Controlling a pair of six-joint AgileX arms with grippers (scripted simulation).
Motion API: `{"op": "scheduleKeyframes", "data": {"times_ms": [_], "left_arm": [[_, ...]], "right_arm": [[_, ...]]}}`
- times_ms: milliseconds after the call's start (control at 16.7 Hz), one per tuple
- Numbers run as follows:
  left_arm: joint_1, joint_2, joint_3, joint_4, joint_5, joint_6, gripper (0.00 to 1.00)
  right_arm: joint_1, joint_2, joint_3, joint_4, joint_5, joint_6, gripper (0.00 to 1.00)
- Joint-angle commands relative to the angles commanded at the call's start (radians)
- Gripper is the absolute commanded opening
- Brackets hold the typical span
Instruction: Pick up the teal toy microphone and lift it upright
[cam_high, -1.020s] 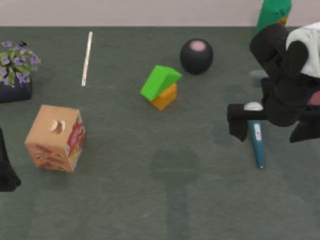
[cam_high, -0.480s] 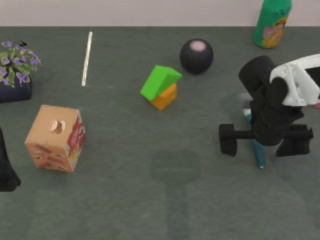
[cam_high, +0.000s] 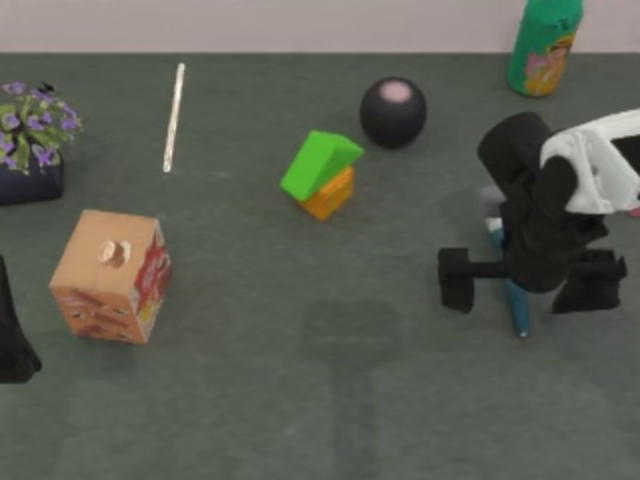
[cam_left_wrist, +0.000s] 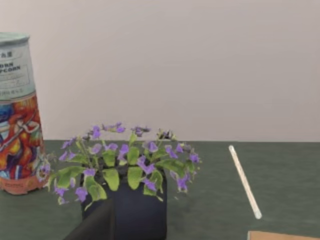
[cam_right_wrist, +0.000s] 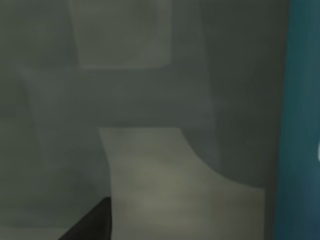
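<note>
Green table (cam_high: 300, 400). Right arm low at right side, right gripper (cam_high: 528, 277) with fingers spread wide, straddling the teal toy microphone (cam_high: 518, 312), which lies flat beneath it; narrow end shows, pointing near, and part of far end beside the arm. Left gripper (cam_high: 12, 340) parked at left edge, cannot tell its fingers. Cardboard box (cam_high: 110, 275) near left. Green bottle (cam_high: 543, 35) far right.
</note>
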Motion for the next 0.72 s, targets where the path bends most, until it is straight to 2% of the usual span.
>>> {"op": "scheduleKeyframes", "data": {"times_ms": [600, 720], "left_arm": [[0.0, 0.0, 0.0, 0.0, 0.0, 0.0, 1.0], [0.0, 0.0, 0.0, 0.0, 0.0, 0.0, 1.0]], "right_arm": [[0.0, 0.0, 0.0, 0.0, 0.0, 0.0, 0.02], [0.0, 0.0, 0.0, 0.0, 0.0, 0.0, 0.0]]}}
